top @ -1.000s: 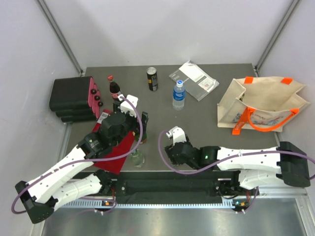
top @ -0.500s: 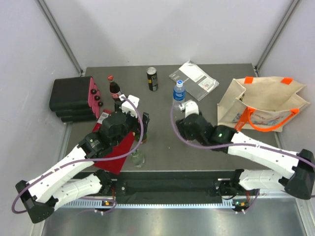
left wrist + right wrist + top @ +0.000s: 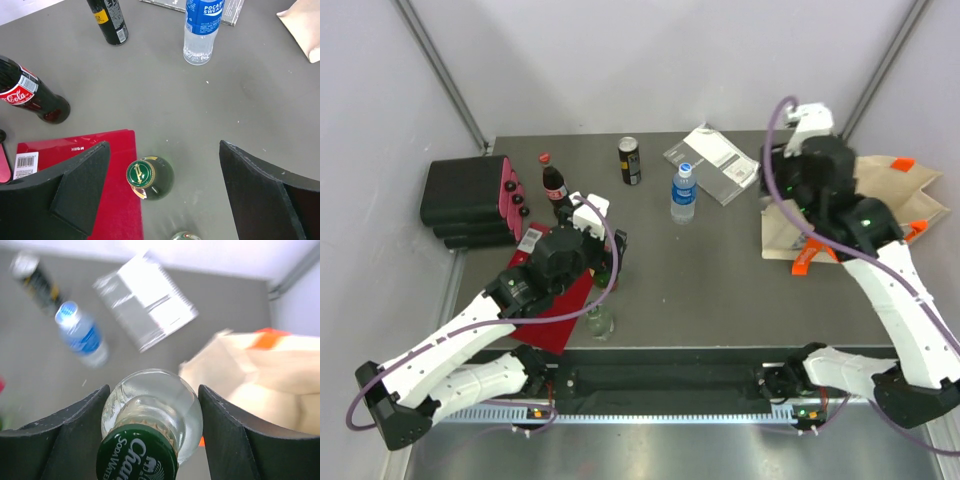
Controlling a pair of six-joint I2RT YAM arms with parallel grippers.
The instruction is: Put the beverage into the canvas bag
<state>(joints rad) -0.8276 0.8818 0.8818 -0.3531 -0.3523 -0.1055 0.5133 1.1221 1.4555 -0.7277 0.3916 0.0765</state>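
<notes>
The right hand [image 3: 150, 407] is clenched on a clear glass soda-water bottle [image 3: 156, 392], its two dark fingers [image 3: 75, 425] pressed against either side of the shoulder just under the green cap [image 3: 137, 457]. The bottle is tipped far over in that grasp, raised well off the grey table [image 3: 720, 270]. Just to the hand's right and slightly beyond it lies the canvas bag [image 3: 260, 380], beige with orange handles. Seen from above, the arm's wrist covers the bag's left end. Whether the bottle is already over the opening cannot be told.

Beyond the hand and a little to its left lies a flat grey packet [image 3: 145, 302]. Farther left stand a blue-labelled water bottle [image 3: 80, 335] and a black can [image 3: 32, 275], both blurred in the wrist view.

Well to the left, the left hand [image 3: 164, 165] is released, its jaws spread wide and grasping nothing. Directly below the gap between its fingers a dark green bottle [image 3: 150, 177] with a gold-and-green cap stands at the edge of a red folder [image 3: 50, 147]. A cola bottle [image 3: 30, 97] stands beyond this hand to its left. On the far left of the table, past the cola bottle, lies a black case [image 3: 465, 200].
</notes>
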